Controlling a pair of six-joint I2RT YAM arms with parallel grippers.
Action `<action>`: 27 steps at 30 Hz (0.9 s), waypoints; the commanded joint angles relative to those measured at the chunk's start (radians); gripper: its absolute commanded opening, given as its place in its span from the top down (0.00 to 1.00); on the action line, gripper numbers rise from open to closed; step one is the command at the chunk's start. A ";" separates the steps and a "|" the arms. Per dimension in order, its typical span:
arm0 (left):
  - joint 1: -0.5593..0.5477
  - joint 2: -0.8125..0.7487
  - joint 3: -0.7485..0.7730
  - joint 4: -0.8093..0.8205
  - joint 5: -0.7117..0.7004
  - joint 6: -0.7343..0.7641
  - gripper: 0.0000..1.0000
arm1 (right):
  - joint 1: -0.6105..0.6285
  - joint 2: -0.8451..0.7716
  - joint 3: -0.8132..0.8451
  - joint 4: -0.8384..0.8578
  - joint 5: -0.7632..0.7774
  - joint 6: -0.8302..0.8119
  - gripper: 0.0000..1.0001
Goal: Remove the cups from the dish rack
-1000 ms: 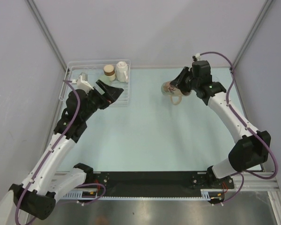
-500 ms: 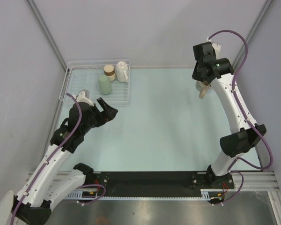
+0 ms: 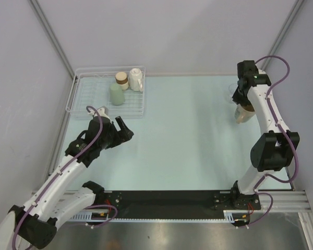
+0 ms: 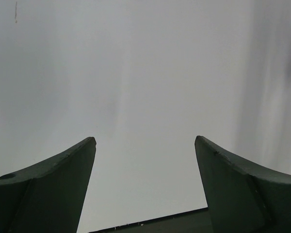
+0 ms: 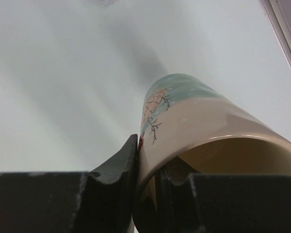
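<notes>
Placement of the beige cup (image 5: pixel 199 121) is judged to be the step in hand. It is at the far right of the surface (image 3: pixel 182 140), well apart from the dish rack (image 3: pixel 91 96) in the far left corner. The right end effector (image 5: pixel 148 160) is closed narrow on the cup wall, with one finger inside the rim and one outside. The cup hangs tilted; whether its base touches the surface cannot be told.

Procedure:
- Level the cup so the base meets the surface flat.
- Lower slowly and release only once the base is seated.
- Withdraw the inner finger straight up so it does not hook the rim.

The cup is a glossy glazed cylinder, beige with a pale green band and a thin branch motif. A rim pinch on so smooth a wall may slip under a jolt.

The left end effector (image 4: pixel 145 140) stands wide and empty above the surface, beside the rack's near edge. A pale green cup (image 3: pixel 116 95), a white cup (image 3: pixel 136 79) and a brown cup (image 3: pixel 121 78) stand close together at the rack's far right. The rack is a shallow tray of thin grid bars with a raised rim.
</notes>
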 commanded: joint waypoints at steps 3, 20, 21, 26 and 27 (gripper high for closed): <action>-0.006 0.028 -0.019 0.035 0.014 0.033 0.12 | -0.029 0.025 0.067 0.144 -0.044 0.033 1.00; -0.006 0.141 -0.002 0.069 0.034 0.059 0.12 | -0.133 0.180 0.039 0.251 -0.082 0.059 1.00; -0.006 0.146 0.003 0.074 0.034 0.057 0.12 | -0.136 0.189 0.047 0.254 -0.093 0.057 1.00; -0.006 0.172 0.007 0.083 0.031 0.059 0.12 | -0.153 0.246 0.071 0.274 -0.109 0.069 1.00; -0.006 0.176 0.009 0.083 0.030 0.056 0.12 | -0.156 0.252 0.071 0.294 -0.116 0.068 1.00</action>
